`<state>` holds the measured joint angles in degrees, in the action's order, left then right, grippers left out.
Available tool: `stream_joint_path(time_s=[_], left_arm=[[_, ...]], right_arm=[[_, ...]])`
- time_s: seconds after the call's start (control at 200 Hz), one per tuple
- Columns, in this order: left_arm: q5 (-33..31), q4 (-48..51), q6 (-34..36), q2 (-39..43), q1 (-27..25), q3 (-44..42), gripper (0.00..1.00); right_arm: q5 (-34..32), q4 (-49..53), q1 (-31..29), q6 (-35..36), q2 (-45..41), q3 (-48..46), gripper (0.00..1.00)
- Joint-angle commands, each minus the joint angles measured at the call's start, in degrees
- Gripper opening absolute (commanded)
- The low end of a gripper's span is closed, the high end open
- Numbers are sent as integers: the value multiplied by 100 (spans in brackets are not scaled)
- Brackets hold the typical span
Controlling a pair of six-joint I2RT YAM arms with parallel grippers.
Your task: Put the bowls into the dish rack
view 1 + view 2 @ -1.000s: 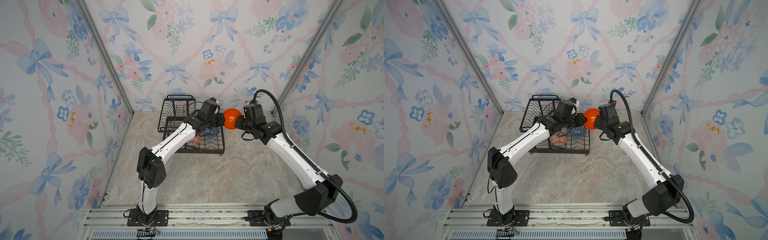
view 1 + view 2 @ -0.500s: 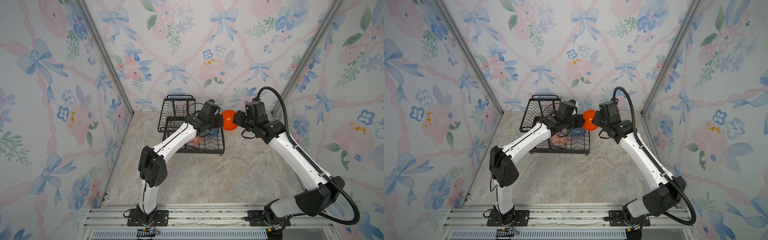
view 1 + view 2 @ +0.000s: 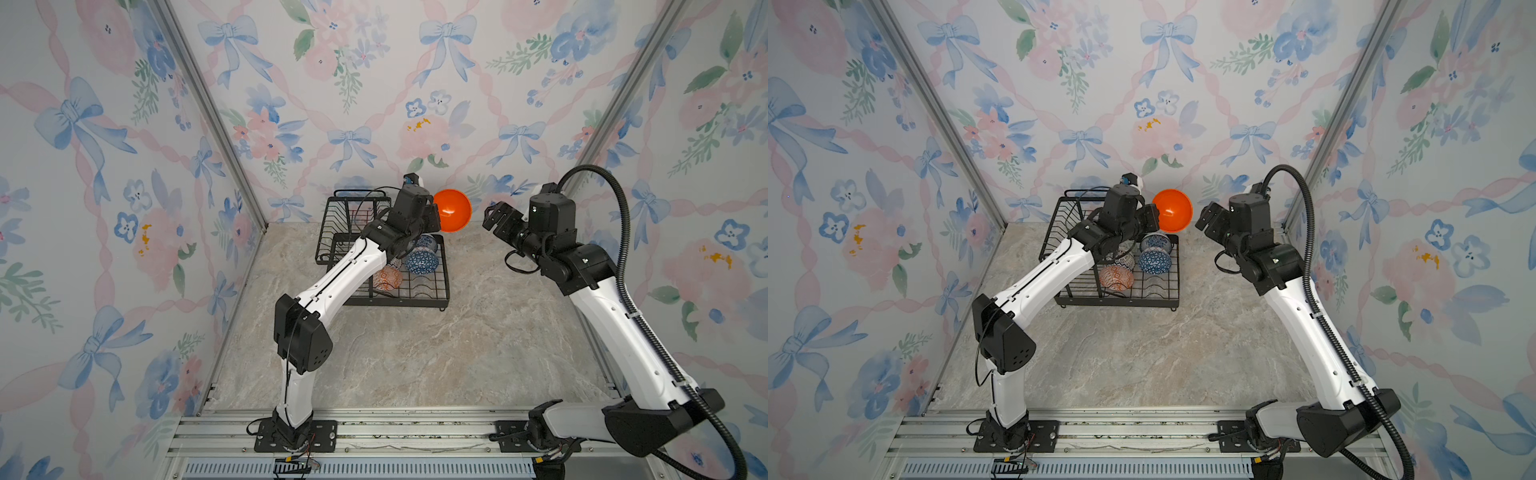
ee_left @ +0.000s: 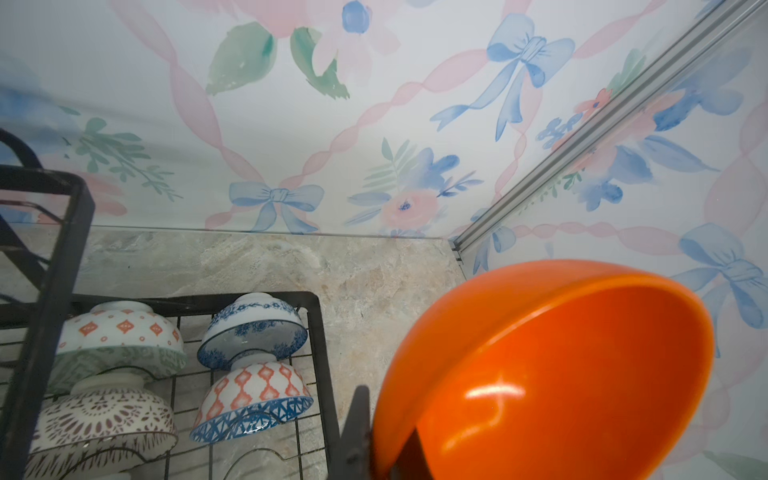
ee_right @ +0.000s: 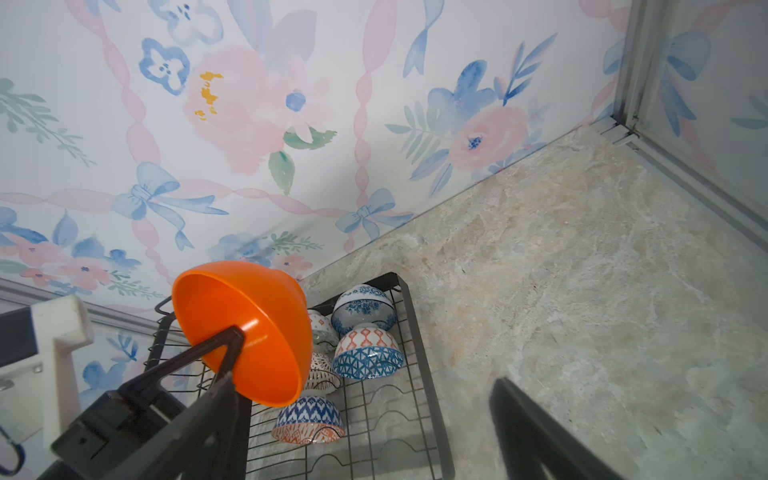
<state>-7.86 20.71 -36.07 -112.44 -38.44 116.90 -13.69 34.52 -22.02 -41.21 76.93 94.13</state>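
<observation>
My left pincer (image 3: 435, 217) is clamped on the rim of the orange bowl (image 3: 453, 210), with one finger (image 4: 411, 457) in the hollow and the other outside. The bowl is plain, smooth and glossy, deep and round, and light glints on its inner wall. It hangs in the air, tipped on its side, over the far right corner of the rack (image 3: 446, 274).

My right pincer (image 3: 487, 216) stands wide apart and empty. It is near the bowl on its right, with a clear gap between them.

The rack is black metal wire, with a small raised basket at the back left and a wide lower tray with wavy slots. Five glazed bowls sit in the tray's far part, rim down and packed close in two rows. One row has a floral bowl (image 5: 365, 305) farthest back and a banded bowl (image 5: 368, 349) of orange over blue before it. Beside them are a zigzag bowl, a lattice bowl (image 5: 322, 372) and a green bowl (image 4: 120, 336) with orange diamonds.

My left forearm crosses over the tray and hides most of that second row in both top views. The rack stands on a marbled, stone-look counter (image 3: 415, 353), close to the flowered back wall (image 3: 374, 104).
</observation>
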Motion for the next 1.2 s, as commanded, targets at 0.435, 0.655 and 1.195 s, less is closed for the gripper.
stream_joint_path(time_s=[0.435, 0.655, 1.195], left_arm=[[-895, -3389, 670, 652, -208, -1517, 0], [-1144, -4108, 859, 637, -286, -1887, 0], [-1616, -5104, 1241, 780, -734, -2598, 0]], right_arm=[[150, -1061, -137, -2290, 391, 819, 97], [87, -1239, -367, -3173, 859, 1107, 97], [-336, -2340, -692, -4325, 991, 416, 96]])
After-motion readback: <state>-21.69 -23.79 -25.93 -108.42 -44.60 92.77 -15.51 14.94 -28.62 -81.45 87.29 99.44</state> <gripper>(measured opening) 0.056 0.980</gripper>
